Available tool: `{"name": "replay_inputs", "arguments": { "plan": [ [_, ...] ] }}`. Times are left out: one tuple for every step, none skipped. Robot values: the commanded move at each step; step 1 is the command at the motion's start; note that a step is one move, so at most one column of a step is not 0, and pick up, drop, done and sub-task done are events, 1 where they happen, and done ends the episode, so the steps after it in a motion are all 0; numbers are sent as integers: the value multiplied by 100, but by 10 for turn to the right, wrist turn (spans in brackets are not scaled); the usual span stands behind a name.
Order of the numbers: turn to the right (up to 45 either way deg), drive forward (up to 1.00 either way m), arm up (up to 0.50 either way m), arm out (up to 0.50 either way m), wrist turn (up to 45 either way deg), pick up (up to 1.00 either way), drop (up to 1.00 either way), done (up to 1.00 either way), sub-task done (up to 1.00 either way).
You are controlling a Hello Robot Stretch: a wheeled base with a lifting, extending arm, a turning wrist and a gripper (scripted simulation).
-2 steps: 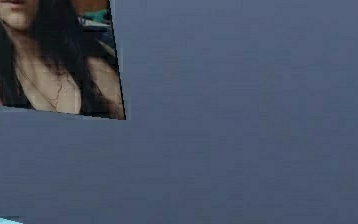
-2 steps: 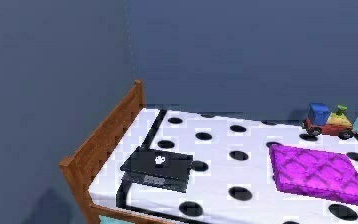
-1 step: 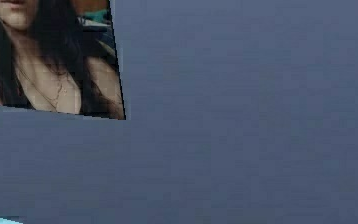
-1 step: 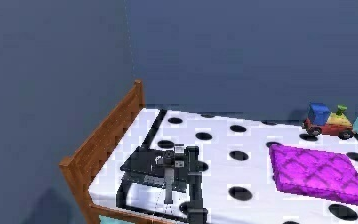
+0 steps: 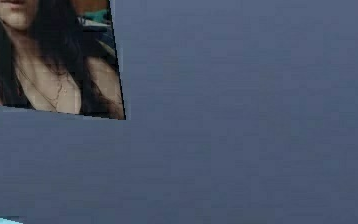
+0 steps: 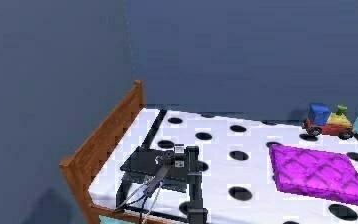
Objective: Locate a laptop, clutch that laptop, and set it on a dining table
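- The task's thing, a flat dark slab that we take for the laptop [image 6: 145,158], though the view is too coarse to be sure, lies on a bed [image 6: 237,150] with a white, black-dotted cover. It is near the brown wooden end board [image 6: 102,140], at about 9 o'clock from the bright purple square cushion [image 6: 317,170].
- The pincer [image 6: 137,195] sits at about 6 o'clock from that slab, at the end of the dark square arm [image 6: 194,190]. Because the slab lies on the bed right by it, we cannot tell whether the pincer holds anything.
- A thin, flat laptop on a soft cover offers little edge to grasp. We judge a shallow hold could let it slide or tip as the arm lifts.
- The end board stands close at 9 o'clock, and a load swung that way could strike it.
- The red, blue and yellow toy train [image 6: 327,120], at 2 o'clock, is well apart and unlikely to be disturbed.
- Ahead, a blue-grey wall [image 5: 237,120] carries a picture of a dark-haired person [image 5: 47,60] at 10 o'clock. The wall looks near, so driving straight on toward a dining table could bump the base.
- We can read no brand, label or writing anywhere.
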Motion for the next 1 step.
{"name": "replay_inputs", "arguments": {
  "plan": [
    [0,0,0,0,450,0,0,0,0]
  ]
}}
